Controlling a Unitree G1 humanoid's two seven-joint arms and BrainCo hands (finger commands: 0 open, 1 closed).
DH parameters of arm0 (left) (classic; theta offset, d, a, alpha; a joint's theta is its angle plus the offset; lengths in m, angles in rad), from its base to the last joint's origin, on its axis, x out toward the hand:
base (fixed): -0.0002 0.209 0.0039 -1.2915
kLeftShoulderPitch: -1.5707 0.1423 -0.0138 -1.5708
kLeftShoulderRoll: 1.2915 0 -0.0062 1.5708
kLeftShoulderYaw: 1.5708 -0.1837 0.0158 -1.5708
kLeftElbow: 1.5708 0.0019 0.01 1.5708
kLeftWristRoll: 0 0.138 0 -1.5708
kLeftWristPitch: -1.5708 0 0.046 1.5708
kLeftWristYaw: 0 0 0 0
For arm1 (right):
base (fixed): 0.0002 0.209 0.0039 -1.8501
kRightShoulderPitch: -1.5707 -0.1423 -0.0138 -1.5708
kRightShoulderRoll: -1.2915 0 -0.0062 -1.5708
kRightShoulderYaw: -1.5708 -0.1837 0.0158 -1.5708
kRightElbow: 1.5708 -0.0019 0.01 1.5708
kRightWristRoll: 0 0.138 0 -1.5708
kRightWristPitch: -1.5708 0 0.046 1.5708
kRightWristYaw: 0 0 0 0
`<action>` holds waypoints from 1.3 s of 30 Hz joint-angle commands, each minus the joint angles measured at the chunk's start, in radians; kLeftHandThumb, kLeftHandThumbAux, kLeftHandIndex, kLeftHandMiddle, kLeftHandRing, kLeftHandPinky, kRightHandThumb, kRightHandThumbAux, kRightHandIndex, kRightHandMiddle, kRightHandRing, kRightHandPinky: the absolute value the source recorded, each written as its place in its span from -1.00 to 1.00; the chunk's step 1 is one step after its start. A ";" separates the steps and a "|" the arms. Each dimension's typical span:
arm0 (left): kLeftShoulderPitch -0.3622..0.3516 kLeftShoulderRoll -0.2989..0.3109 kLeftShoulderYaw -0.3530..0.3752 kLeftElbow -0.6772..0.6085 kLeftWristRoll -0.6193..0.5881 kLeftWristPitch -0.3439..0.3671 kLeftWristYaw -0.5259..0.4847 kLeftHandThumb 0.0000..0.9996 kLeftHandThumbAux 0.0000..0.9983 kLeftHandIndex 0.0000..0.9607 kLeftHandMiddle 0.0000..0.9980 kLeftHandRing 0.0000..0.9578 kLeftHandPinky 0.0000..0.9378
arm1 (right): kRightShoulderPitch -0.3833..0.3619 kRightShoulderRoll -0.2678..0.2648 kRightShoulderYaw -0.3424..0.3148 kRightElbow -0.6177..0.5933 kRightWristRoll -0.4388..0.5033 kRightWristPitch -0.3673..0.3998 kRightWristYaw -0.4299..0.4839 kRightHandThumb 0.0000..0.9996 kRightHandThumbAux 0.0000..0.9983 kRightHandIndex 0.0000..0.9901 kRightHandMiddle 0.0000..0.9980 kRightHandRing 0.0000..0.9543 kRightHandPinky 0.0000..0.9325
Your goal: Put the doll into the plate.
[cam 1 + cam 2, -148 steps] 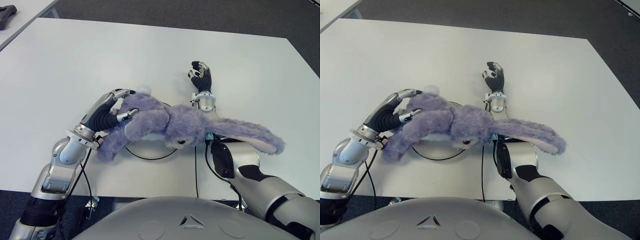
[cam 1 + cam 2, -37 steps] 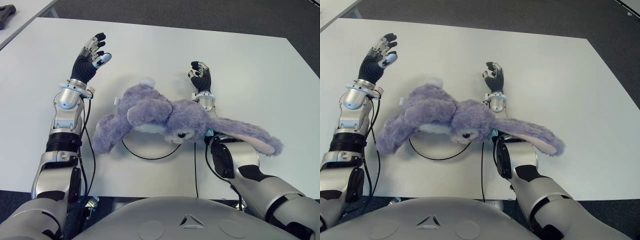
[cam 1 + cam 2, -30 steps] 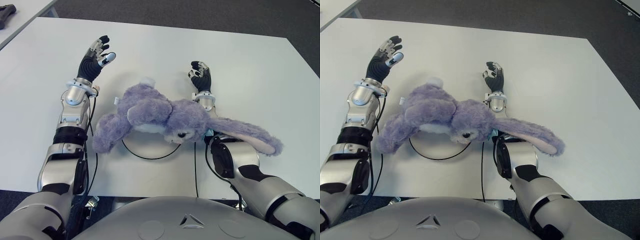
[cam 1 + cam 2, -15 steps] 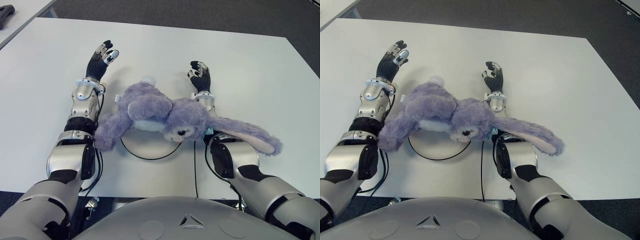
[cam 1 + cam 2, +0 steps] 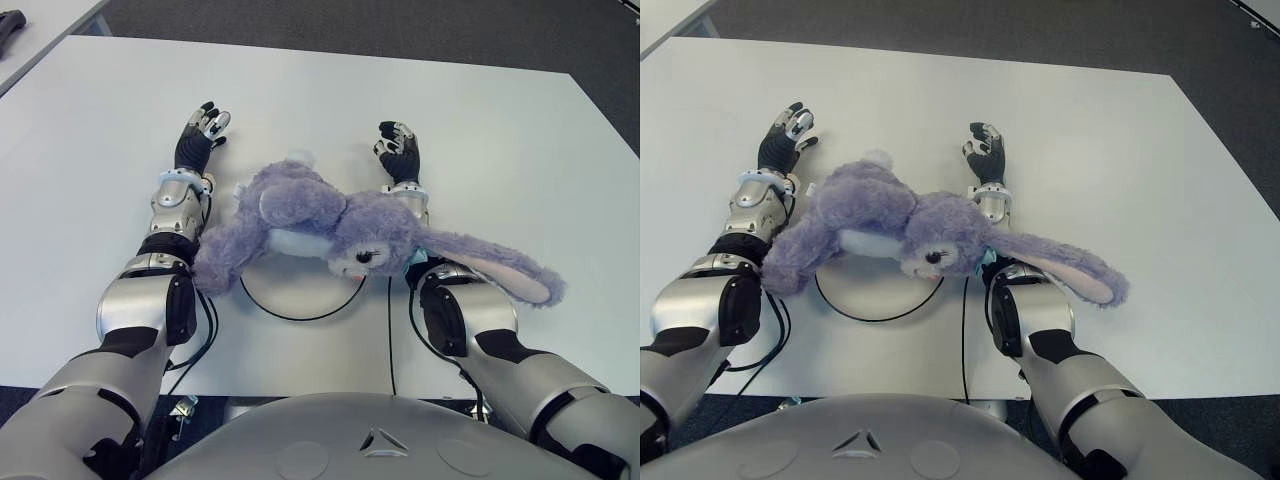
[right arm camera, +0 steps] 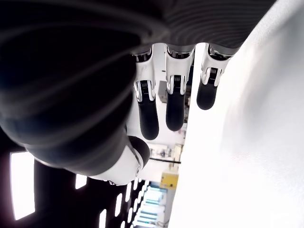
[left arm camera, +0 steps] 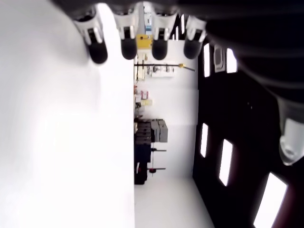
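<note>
You have the doll (image 5: 330,220) lying over the plate (image 5: 300,300), so by the look of it the main part of the job is done, though not tidily. The plate shows only as a white disc with a thin dark rim on the white tabletop (image 5: 500,130), and the doll's body covers its far half. The head sits at the plate's right edge, and the long ears trail well off to the right, draped over your right forearm. One leg hangs past the plate's left rim, close against your left forearm. You cannot tell from these views whether the belly actually rests in the plate or is partly propped on the arms, so judge it as placed but sprawling. What may be left is freeing the right arm from under the ears, and perhaps nudging the limbs inward. The doll is a purple plush rabbit, soft and floppy, with a white belly, a small white tail at its far side and pale pink ear lining. Your left hand (image 5: 200,137) shows beyond the doll on its left, fingers extended and holding nothing. Your right hand (image 5: 398,152) shows just beyond the doll's head, fingers loosely bent and also empty.
</note>
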 commanded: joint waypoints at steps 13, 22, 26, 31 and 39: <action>0.075 -0.033 0.119 0.125 -0.092 0.016 -0.066 -1.00 0.01 -1.00 -0.98 -1.00 -1.00 | 0.211 0.023 -0.005 0.133 0.004 0.102 0.011 0.17 0.75 -0.44 -0.48 -0.58 -0.68; 0.108 -0.052 0.183 0.129 -0.158 0.042 -0.147 -1.00 0.00 -1.00 -1.00 -1.00 -1.00 | 0.210 0.023 -0.009 0.133 0.007 0.106 0.014 0.18 0.75 -0.44 -0.48 -0.59 -0.70; 0.109 -0.057 0.199 0.130 -0.175 0.049 -0.164 -1.00 -0.01 -1.00 -1.00 -1.00 -1.00 | 0.209 0.024 -0.012 0.133 0.008 0.106 0.014 0.18 0.76 -0.44 -0.48 -0.58 -0.71; 0.125 -0.067 0.203 0.131 -0.178 0.043 -0.174 -1.00 -0.02 -1.00 -1.00 -1.00 -1.00 | 0.208 0.027 -0.019 0.133 0.015 0.105 0.018 0.19 0.76 -0.44 -0.48 -0.60 -0.73; 0.189 -0.094 0.198 0.140 -0.170 0.037 -0.184 -1.00 0.03 -1.00 -1.00 -1.00 -1.00 | 0.208 0.026 -0.023 0.132 0.019 0.105 0.022 0.20 0.76 -0.43 -0.48 -0.59 -0.71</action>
